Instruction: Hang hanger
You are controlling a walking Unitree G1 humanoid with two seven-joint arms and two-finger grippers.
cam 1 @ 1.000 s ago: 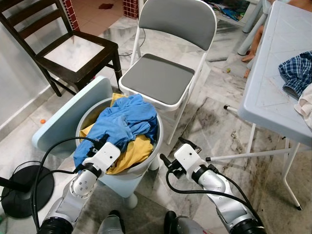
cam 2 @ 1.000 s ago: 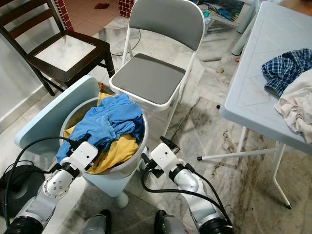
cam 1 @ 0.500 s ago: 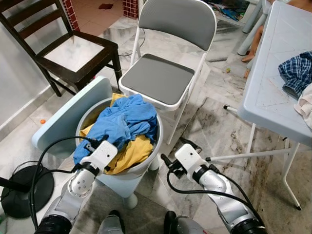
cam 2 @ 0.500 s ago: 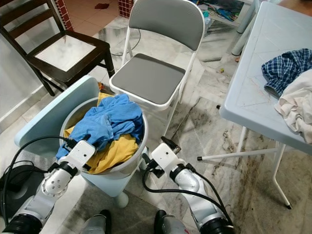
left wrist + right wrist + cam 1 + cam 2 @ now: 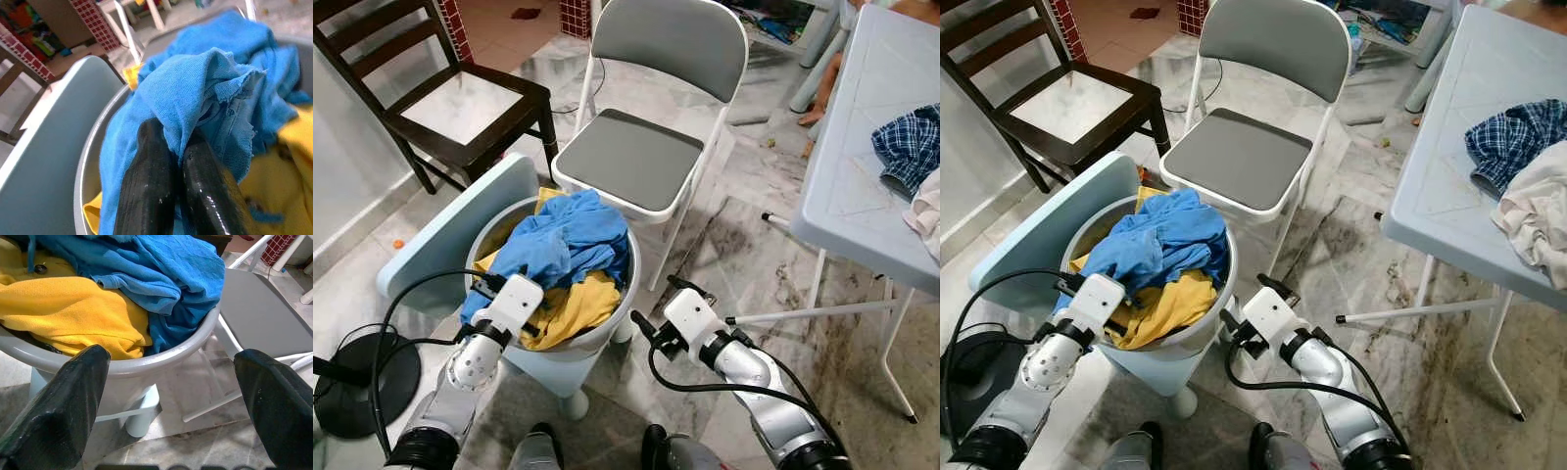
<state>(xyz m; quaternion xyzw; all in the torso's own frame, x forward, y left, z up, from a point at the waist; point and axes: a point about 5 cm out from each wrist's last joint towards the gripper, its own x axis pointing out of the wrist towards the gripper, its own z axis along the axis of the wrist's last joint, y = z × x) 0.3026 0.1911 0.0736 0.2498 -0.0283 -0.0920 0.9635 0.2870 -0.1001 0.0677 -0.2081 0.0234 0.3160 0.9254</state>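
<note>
Left wrist view shows the left gripper (image 5: 176,161) with its two black fingers pressed together on a fold of the blue shirt (image 5: 205,93), the cloth draped over their tips, so this gripper is clamped on the garment. The shirt lies ahead of and partly over those fingers, heaped on a yellow shirt (image 5: 63,313) inside the grey laundry basket (image 5: 161,364), which sits on a pale blue stool (image 5: 558,367).

From the head, the left gripper (image 5: 487,286) sits at the near-left rim of the basket, with the blue heap spreading away from it toward the grey folding chair (image 5: 636,162). The right gripper (image 5: 639,323) hangs just outside the basket's near-right wall, lower than the rim, its fingers spread wide apart and holding nothing; the basket lies ahead of it, with the chair seat beyond.

No hanger can be made out in any view, so where it lies cannot be told. Judging by this, the step in hand is drawing a garment out, and the left arm is the one already on it. The pull probably wants to go up, and the yellow shirt underneath may drag along
</note>
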